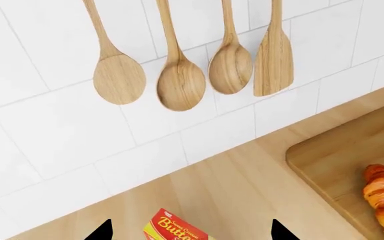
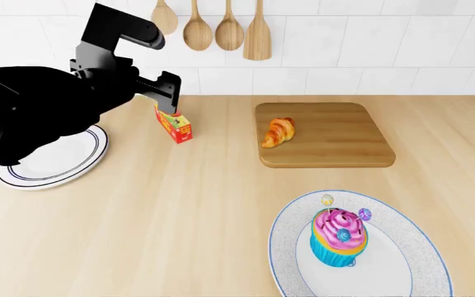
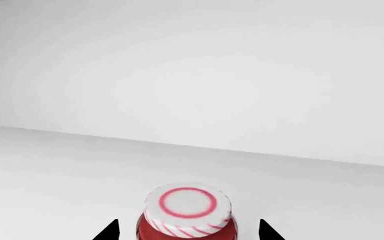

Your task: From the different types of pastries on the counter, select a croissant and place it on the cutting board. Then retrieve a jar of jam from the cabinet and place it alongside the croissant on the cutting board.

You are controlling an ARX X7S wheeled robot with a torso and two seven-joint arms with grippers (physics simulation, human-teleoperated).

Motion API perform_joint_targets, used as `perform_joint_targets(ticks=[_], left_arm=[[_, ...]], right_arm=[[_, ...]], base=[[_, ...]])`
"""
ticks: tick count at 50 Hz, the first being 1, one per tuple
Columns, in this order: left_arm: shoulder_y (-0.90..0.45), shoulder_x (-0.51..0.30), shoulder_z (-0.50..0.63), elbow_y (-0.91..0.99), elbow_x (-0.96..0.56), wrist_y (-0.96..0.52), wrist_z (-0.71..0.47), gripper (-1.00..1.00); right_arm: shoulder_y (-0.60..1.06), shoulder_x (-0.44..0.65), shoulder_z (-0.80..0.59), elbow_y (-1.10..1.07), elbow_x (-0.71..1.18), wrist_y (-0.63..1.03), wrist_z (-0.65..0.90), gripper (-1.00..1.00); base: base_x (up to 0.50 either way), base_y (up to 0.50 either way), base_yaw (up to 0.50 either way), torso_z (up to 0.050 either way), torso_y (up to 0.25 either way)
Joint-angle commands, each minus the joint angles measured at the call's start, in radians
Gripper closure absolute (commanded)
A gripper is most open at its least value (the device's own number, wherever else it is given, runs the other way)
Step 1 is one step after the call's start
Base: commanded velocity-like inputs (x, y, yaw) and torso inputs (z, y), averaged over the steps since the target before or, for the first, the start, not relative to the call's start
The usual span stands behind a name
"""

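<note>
Croissant point(image 2: 278, 132) already on cutting board point(image 2: 336, 117). Right claw point(image 3: 186, 231) apart, straddling jam jar point(image 3: 187, 212): close squarely below lid, lift straight.

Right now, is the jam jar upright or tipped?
Upright: the jar of jam stands on the white shelf, striped lid facing up, between the open right gripper jaws.
</note>
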State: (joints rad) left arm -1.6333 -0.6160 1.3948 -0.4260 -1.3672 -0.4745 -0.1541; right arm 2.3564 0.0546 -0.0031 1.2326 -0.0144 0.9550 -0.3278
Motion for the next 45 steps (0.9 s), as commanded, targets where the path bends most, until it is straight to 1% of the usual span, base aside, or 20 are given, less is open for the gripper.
perform_joint_targets(ticks=[1, 6, 11, 12, 26, 33, 39, 45], left_arm=[[0.013, -0.006, 0.000, 0.003, 0.002, 0.003, 0.000, -1.00], [0.020, -0.006, 0.000, -0.004, 0.003, 0.006, 0.004, -1.00], [0.019, -0.011, -0.001, 0.000, 0.002, 0.004, 0.003, -1.00], [0.019, -0.011, -0.002, 0.001, 0.001, 0.003, 0.002, -1.00], [0.016, -0.017, -0.007, 0.009, -0.001, -0.002, 0.000, -1.00], [0.018, -0.022, -0.010, 0.018, -0.004, -0.003, -0.006, -1.00], [0.023, -0.017, -0.011, 0.014, -0.002, 0.000, -0.004, -1.00], [0.021, -0.019, -0.014, 0.019, -0.003, -0.002, -0.007, -1.00]], right_arm=[[-0.024, -0.010, -0.069, 0.076, 0.004, -0.047, 0.028, -1.00], [-0.040, -0.014, -0.104, 0.076, 0.010, -0.054, 0.015, -1.00], [-0.050, -0.014, -0.089, 0.076, 0.020, -0.053, 0.014, -1.00], [-0.050, -0.014, -0.085, 0.076, 0.020, -0.052, 0.012, 1.00], [-0.030, -0.004, -0.134, 0.076, 0.008, -0.078, -0.004, 1.00], [-0.003, 0.012, -0.164, 0.076, 0.007, -0.137, 0.012, 1.00], [0.000, 0.019, -0.042, 0.044, -0.080, -0.292, 0.020, 1.00], [0.000, 0.023, -0.015, -0.033, -0.071, -0.301, 0.002, 1.00]], base=[[0.00, 0.00, 0.00, 0.000, 0.000], [0.00, 0.00, 0.00, 0.000, 0.000], [0.02, 0.00, 0.01, 0.000, 0.000], [0.02, 0.00, 0.01, 0.000, 0.000], [0.00, 0.00, 0.00, 0.000, 0.000], [0.00, 0.00, 0.00, 0.000, 0.000], [0.00, 0.00, 0.00, 0.000, 0.000], [0.00, 0.00, 0.00, 0.000, 0.000]])
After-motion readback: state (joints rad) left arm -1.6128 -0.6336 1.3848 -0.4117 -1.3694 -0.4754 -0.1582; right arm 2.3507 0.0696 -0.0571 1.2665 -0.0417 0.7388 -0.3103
